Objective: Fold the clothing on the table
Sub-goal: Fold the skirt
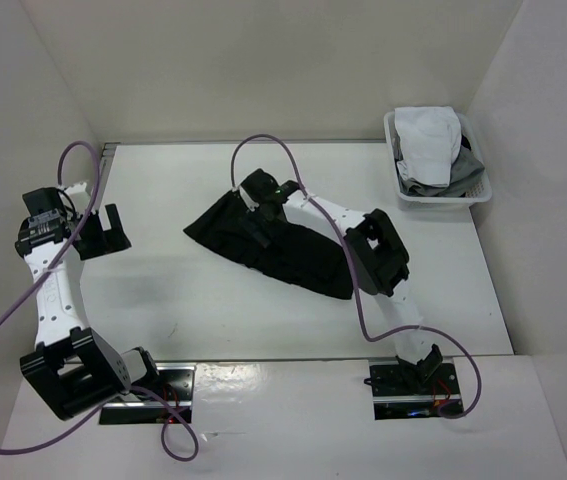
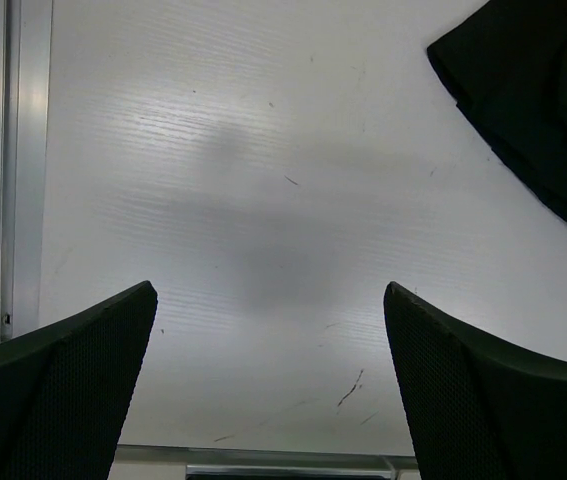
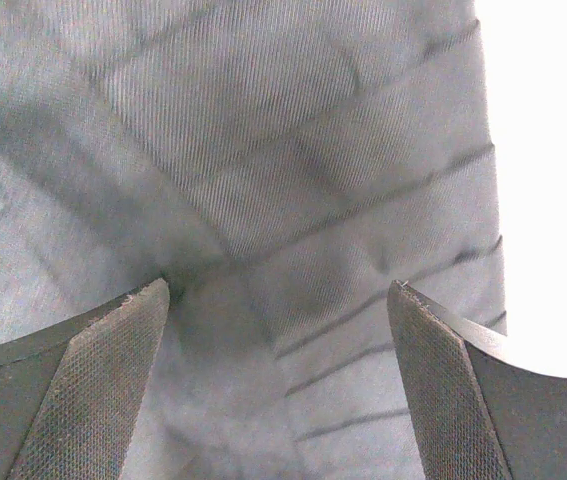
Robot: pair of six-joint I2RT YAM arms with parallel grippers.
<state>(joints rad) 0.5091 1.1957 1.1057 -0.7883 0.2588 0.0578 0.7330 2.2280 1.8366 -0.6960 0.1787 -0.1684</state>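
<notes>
The thin black pleated skirt (image 1: pixel 293 262) is lying unfolded while the right gripper (image 3: pixel 278 300), poised over it, and the left gripper (image 2: pixel 268 300) are gaping empty.

The black pleated skirt (image 1: pixel 293 250) is lying flat and spread out, running diagonally near the middle of the white table (image 1: pixel 213 310).
</notes>
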